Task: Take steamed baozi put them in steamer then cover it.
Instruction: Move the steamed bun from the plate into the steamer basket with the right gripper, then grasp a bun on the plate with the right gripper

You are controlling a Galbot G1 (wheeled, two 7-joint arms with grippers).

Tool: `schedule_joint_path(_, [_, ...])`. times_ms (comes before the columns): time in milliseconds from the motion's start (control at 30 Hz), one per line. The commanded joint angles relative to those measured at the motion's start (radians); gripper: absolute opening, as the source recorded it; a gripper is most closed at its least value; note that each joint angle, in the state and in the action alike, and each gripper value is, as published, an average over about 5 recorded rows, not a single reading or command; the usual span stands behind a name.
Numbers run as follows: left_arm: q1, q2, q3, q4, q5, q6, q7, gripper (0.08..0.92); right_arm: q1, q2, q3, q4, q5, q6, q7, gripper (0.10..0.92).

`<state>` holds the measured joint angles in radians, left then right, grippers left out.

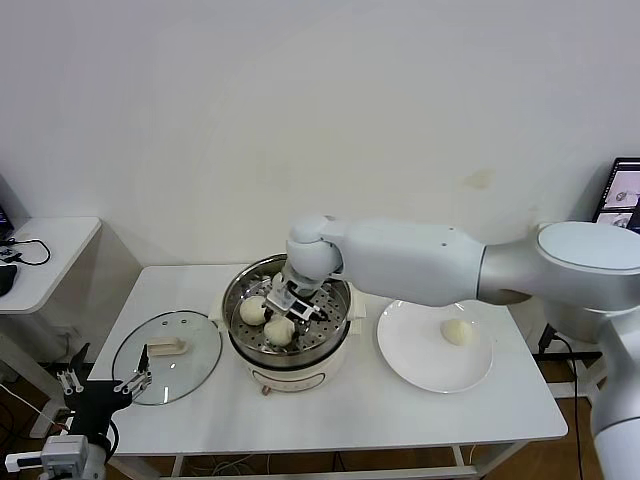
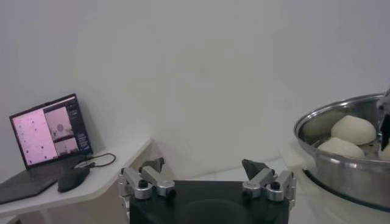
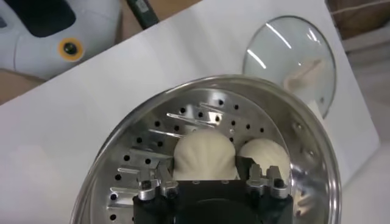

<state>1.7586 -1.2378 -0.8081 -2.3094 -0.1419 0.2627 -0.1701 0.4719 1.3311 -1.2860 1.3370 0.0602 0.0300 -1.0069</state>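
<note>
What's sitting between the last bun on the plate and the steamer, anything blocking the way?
Nothing visible on the table between them. The last bun lies on the plate, and bare table separates the plate from the steamer. The right hand is inside the steamer over the buns already there, and the glass lid lies on the far side.

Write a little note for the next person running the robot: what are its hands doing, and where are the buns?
Right gripper: inside the steamer, jaws around a baozi on the tray.
Left gripper: open, empty, parked low off the table's left edge near the glass lid.
Done: two more baozi already sit in the steamer.
Left: release this one, fetch the last baozi from the plate, then cover.
</note>
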Motion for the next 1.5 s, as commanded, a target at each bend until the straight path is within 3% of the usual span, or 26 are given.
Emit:
schedule_joint_path(33, [0.0, 0.0, 0.001, 0.001, 0.0, -0.001, 0.0, 0.823, -0.005, 0.009, -0.01, 0.007, -0.028, 0.039, 0.001, 0.641])
schedule_joint_path(333, [-0.005, 0.004, 0.002, 0.002, 0.0, -0.001, 0.0, 0.823, 0.045, -0.009, 0.012, 0.016, -0.03, 0.053, -0.005, 0.814])
schedule_joint_path(633, [-0.009, 0.019, -0.008, 0.006, -0.007, -0.001, 0.001, 0.823, 0.106, -0.098, 0.099, 0.032, 0.004, -0.052, -0.078, 0.823])
schedule_joint_path(967, [-0.017, 0.045, -0.01, 0.013, -0.015, 0.001, 0.002, 0.823, 0.104, -0.382, 0.161, 0.087, 0.024, -0.312, -0.116, 0.823])
schedule_joint_path(1267, [-0.04, 0.067, 0.009, 0.037, -0.017, 0.004, 0.002, 0.823, -0.046, -0.615, 0.223, 0.072, -0.053, -0.326, -0.114, 0.823])
schedule_joint_path(1500, [-0.043, 0.069, 0.018, 0.04, -0.012, 0.008, 0.002, 0.823, -0.209, -0.677, 0.352, -0.006, -0.133, -0.295, -0.116, 0.823])
